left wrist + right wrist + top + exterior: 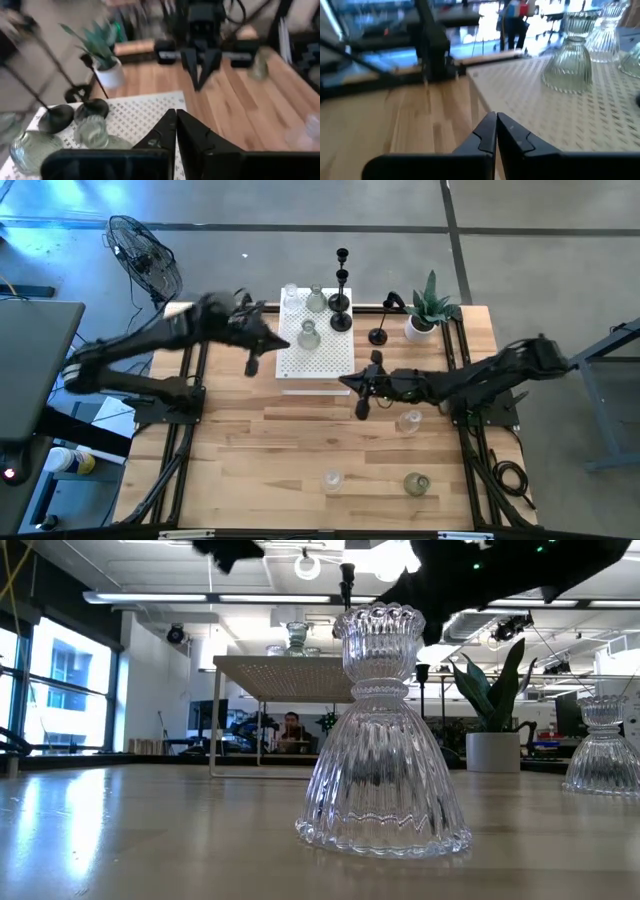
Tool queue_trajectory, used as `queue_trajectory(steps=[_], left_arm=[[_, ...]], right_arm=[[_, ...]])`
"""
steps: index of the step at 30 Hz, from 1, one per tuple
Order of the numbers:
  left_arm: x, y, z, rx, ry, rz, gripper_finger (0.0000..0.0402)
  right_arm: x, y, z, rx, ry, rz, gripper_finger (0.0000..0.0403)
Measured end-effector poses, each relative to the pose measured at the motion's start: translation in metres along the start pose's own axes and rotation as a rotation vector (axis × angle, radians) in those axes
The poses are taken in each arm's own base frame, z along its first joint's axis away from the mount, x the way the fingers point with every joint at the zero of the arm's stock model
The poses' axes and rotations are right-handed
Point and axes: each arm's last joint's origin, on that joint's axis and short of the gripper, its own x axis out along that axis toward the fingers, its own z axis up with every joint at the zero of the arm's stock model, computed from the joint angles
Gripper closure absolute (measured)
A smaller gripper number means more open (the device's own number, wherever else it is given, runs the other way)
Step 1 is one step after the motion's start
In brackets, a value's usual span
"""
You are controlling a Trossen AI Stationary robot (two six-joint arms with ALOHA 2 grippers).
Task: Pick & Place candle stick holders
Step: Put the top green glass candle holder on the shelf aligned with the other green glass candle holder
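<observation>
Left gripper (252,366) is hanging pinched together and empty at the white perforated box's (322,360) left edge. Right gripper (361,409) is sitting pinched together and empty just off the box's front right corner. Glass holders (308,333) and black holders (340,320) are standing on the box. A plant (430,308) is crowding the back right. Three more clear holders (408,421) are standing on the bench (250,460) in front.
</observation>
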Motion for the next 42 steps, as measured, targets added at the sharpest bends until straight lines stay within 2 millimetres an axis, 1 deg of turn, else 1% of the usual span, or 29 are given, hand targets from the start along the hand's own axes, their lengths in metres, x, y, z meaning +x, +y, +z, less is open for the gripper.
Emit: queue_trajectory(steps=[3,5,7,10,13,17,20,22,26,30,33,37,42], left_arm=[[-0.006,-0.015,-0.047,-0.023,-0.171,0.047,0.0383],[-0.011,-0.024,-0.075,-0.020,-0.271,0.066,0.0382],[-0.015,-0.031,-0.096,-0.017,-0.353,0.094,0.0381],[-0.021,-0.038,-0.119,-0.022,-0.407,0.140,0.0381],[-0.027,-0.041,-0.129,-0.032,-0.411,0.179,0.0381],[-0.032,-0.043,-0.131,-0.035,-0.402,0.181,0.0381],[-0.032,-0.043,-0.131,-0.034,-0.404,0.176,0.0381],[-0.032,-0.044,-0.132,-0.034,-0.402,0.174,0.0381],[-0.032,-0.044,-0.131,-0.033,-0.406,0.173,0.0381],[-0.032,-0.043,-0.131,-0.032,-0.409,0.174,0.0381],[-0.032,-0.043,-0.131,-0.032,-0.409,0.174,0.0381],[-0.032,-0.043,-0.131,-0.033,-0.409,0.179,0.0381],[-0.032,-0.043,-0.131,-0.034,-0.407,0.181,0.0381]], right_arm=[[0.017,0.004,0.001,0.027,-0.064,-0.032,0.0380],[0.031,0.007,0.006,0.003,-0.071,-0.064,0.0357],[0.046,0.009,0.016,0.000,-0.078,-0.092,0.0327],[0.068,0.008,0.030,0.021,-0.075,-0.166,0.0272],[0.085,0.002,0.038,0.048,-0.049,-0.270,0.0214],[0.102,-0.008,0.046,0.077,-0.044,-0.331,0.0142],[0.111,-0.017,0.050,0.100,-0.034,-0.361,0.0102],[0.115,-0.022,0.049,0.102,-0.027,-0.373,0.0086],[0.124,-0.032,0.045,0.112,-0.018,-0.390,0.0079],[0.126,-0.042,0.045,0.118,-0.019,-0.412,0.0093],[0.127,-0.043,0.049,0.093,-0.042,-0.409,0.0113],[0.127,-0.042,0.053,0.082,-0.068,-0.358,0.0149],[0.128,-0.045,0.054,0.073,-0.074,-0.368,0.0197]])
